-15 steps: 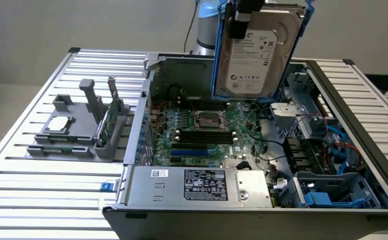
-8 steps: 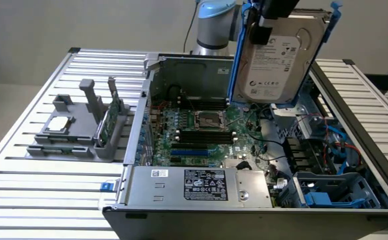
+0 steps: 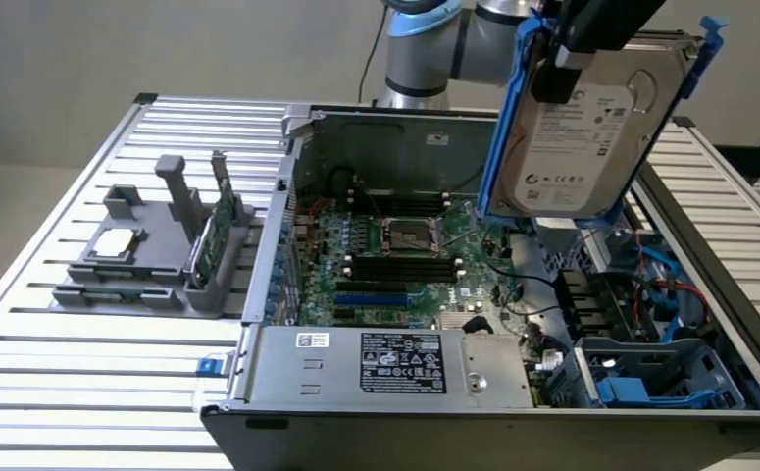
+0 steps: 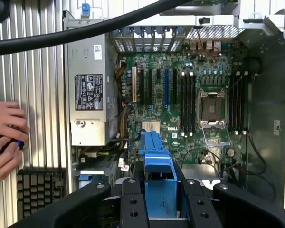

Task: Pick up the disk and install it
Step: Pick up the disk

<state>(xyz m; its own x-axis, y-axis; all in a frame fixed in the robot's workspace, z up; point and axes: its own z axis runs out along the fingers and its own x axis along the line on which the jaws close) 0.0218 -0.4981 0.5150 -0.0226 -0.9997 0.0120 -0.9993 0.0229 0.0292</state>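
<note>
Blue-framed disk [image 3: 586,137] hangs upright, clamped in the claw [image 4: 160,203], above the open case [image 3: 406,142].

An open computer case [image 3: 393,137], centre-right, and a grey holder [image 3: 137,267], centre-left, are being borne by the slatted metal table [image 3: 78,392].

Silver metal disk [image 3: 589,137], blue plastic carrier [image 3: 500,128], ribbed metal table [image 3: 66,392]

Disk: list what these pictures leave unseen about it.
1. Exterior view: the grip on the disk is hidden by the arm's black end, which the picture's edge cuts off.
2. Exterior view: the print on its label is too small to read.
3. Wrist view: its label is out of sight.
</note>
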